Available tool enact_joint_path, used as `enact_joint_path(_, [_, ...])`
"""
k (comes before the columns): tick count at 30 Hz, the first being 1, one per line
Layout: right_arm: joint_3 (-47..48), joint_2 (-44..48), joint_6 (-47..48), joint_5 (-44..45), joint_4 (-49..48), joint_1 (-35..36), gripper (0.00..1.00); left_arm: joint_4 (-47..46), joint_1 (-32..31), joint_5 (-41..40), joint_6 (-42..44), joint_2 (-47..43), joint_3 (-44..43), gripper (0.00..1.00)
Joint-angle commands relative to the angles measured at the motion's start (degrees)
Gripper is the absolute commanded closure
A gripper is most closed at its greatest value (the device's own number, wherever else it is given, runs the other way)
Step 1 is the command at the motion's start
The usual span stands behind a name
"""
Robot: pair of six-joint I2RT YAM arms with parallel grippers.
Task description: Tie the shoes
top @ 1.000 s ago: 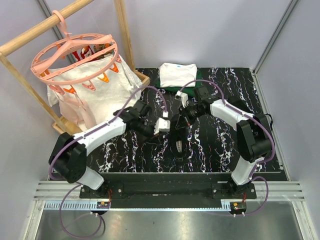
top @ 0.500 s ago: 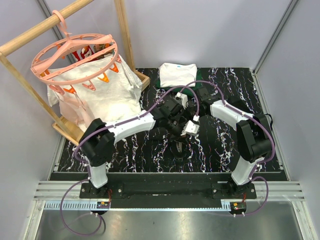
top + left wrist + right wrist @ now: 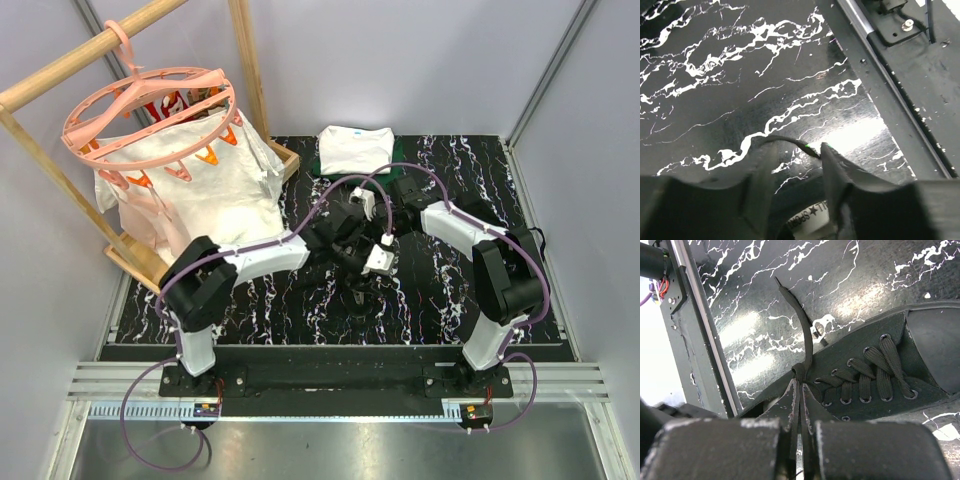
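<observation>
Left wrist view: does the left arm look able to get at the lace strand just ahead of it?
Probably yes: the jaws of the left gripper stand open around the lace strand, with only bare marbled mat beyond and nothing in between.

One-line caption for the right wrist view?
The right tool pinches a black lace beside the sneaker on marbled table.

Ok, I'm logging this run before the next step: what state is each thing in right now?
left claw: open, a lace tip in the gap
right claw: shut on the lace
shoe: on the table, laced, no bow visible
folded clothes: stacked at the table's far edge
white shirt: clipped to the pink hanger, hanging
</observation>
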State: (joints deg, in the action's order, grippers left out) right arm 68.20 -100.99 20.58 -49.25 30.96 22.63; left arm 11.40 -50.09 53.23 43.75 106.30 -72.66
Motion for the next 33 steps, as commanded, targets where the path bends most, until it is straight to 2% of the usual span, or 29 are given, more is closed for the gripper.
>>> enact_joint_path(1, [0.52, 1.58, 1.31, -3.04, -1.17, -0.48, 1.0, -8.75, 1.83, 3.98, -5.93, -10.31, 3.57, 0.49])
enact_joint_path(5, [0.96, 1.94, 0.78, -3.48, -1.25, -0.48, 1.0, -20.85, 9.8, 0.58, -24.61, -19.89, 14.96, 0.51])
enact_joint_path(7, [1.14, 2.11, 0.61, -3.74, -1.25, -0.48, 1.0, -21.85, 14.46, -1.37, -28.26, -23.94, 17.89, 0.52])
enact_joint_path(10, [1.4, 2.03, 0.6, -4.27, -1.52, -0.48, 1.0, -18.36, 18.08, -4.71, -25.22, -25.18, 20.46, 0.55])
enact_joint_path(14, [1.84, 1.94, 0.25, -5.41, -1.25, -0.48, 1.0, -18.25, 19.06, -6.56, -24.85, -22.03, 20.02, 0.56])
enact_joint_path(21, [2.11, 2.11, 0.25, -6.12, -1.25, -0.4, 1.0, -19.57, 18.97, -3.23, -23.1, -15.17, 16.06, 0.57])
enact_joint_path(28, [2.02, 2.46, 0.6, -6.12, -1.25, -0.4, 1.0, -15.18, 18.18, -0.41, -14.76, -10.86, 12.37, 0.55])
enact_joint_path(33, [2.28, 2.46, 0.43, -6.21, -1.34, -0.48, 1.0, -13.51, 17.3, 1.26, -11.85, -9.1, 11.23, 0.54])
